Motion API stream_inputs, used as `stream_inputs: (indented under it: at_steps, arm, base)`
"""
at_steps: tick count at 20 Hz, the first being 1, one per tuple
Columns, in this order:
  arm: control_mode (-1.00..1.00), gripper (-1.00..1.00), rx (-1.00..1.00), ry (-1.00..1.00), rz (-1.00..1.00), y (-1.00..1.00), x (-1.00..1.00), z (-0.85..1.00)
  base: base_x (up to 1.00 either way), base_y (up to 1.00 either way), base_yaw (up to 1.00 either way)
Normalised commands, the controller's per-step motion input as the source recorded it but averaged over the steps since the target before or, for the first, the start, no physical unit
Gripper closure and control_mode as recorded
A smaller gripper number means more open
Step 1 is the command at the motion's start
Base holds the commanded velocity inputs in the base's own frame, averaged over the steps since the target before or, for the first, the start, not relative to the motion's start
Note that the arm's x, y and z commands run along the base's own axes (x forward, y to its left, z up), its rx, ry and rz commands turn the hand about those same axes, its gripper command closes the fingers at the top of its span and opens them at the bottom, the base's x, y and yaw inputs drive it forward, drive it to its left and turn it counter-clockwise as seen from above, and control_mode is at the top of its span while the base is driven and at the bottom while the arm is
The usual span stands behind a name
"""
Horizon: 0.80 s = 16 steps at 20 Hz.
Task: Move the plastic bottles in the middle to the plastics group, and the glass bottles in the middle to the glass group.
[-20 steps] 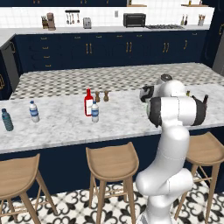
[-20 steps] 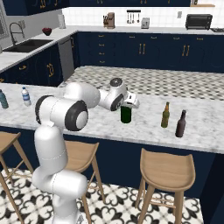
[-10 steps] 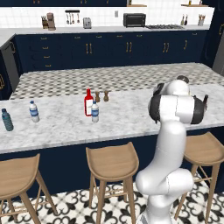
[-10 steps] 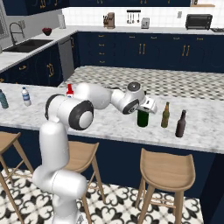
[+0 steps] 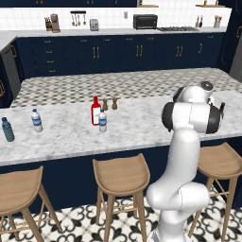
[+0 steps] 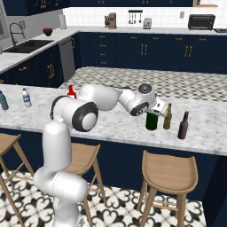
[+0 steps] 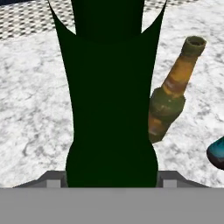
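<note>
In the right base view my gripper [image 6: 153,110] is shut on the tall dark green wine bottle [image 6: 151,122], which is upright at counter level just left of the glass group. That group is an olive-amber bottle [image 6: 167,117] and a dark brown bottle [image 6: 182,126]. The hand view has the green bottle [image 7: 111,96] between my fingers [image 7: 52,179], with the amber bottle [image 7: 171,98] close on its right. The red bottle [image 5: 96,111] and the small clear water bottle [image 5: 102,121] stand mid-counter. The plastics group, a clear bottle [image 5: 36,120] and a teal one [image 5: 7,130], is at the far left.
Two small brown shakers [image 5: 109,104] stand just behind the red bottle. Wooden stools [image 5: 123,174] line the island's near side. The marble counter [image 6: 111,122] runs between the two groups. A dark rounded shape [image 7: 216,154] cuts the hand view's right edge.
My gripper has carried the green wine bottle rightward along the counter, from the middle to right beside the olive-amber bottle. The other bottles have stayed put.
</note>
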Motion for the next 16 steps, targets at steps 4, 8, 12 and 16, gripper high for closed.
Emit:
stream_inputs:
  at_steps: [4,8,12,16]
  arm:
    - [-1.00,1.00,0.00,0.00,-0.05,-0.27,0.00,-0.01]
    - [-1.00,1.00,0.00,0.00,-0.05,-0.17,0.00,-0.05]
    - [-1.00,1.00,0.00,0.00,-0.05,-0.12,0.00,-0.23]
    - [-1.00,1.00,0.00,0.00,-0.04,-0.01,0.02,-0.48]
  base:
    - [0.00,0.00,0.00]
    - [0.00,0.00,0.00]
    - [0.00,0.00,0.00]
    - [0.00,0.00,0.00]
